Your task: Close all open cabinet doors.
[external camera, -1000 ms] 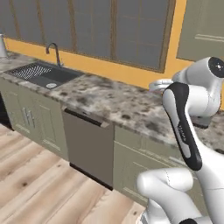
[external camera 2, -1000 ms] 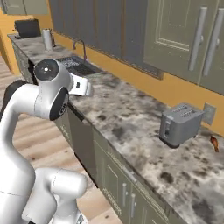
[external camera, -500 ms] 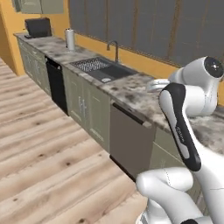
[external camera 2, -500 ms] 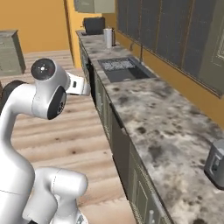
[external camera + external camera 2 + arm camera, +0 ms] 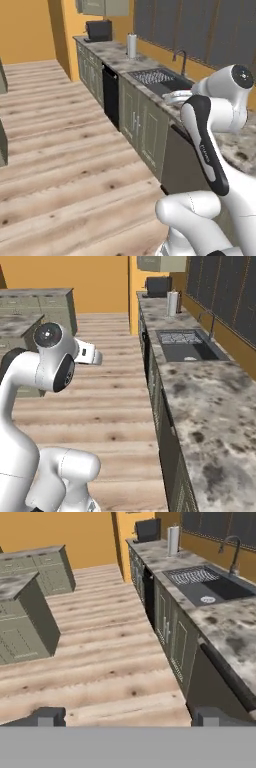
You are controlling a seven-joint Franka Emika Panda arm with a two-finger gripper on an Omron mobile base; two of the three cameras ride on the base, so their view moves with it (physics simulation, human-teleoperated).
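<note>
My pincer (image 5: 128, 716) hangs wide open w/ nothing in it, tips far apart, aimed over the wood floor (image 5: 100, 657) beside the counter (image 5: 220, 622). Sink (image 5: 207, 582) is set into the counter, faucet (image 5: 234, 554) behind it, paper towel roll (image 5: 173, 540) further along. A dark window runs along the wall above the sink; can't tell if any cabinet door is ajar.

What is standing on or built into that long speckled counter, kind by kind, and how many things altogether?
Dark box-shaped appliance: 1
White paper towel roll: 1
Faucet: 1
Sink: 1
Total: 4
</note>
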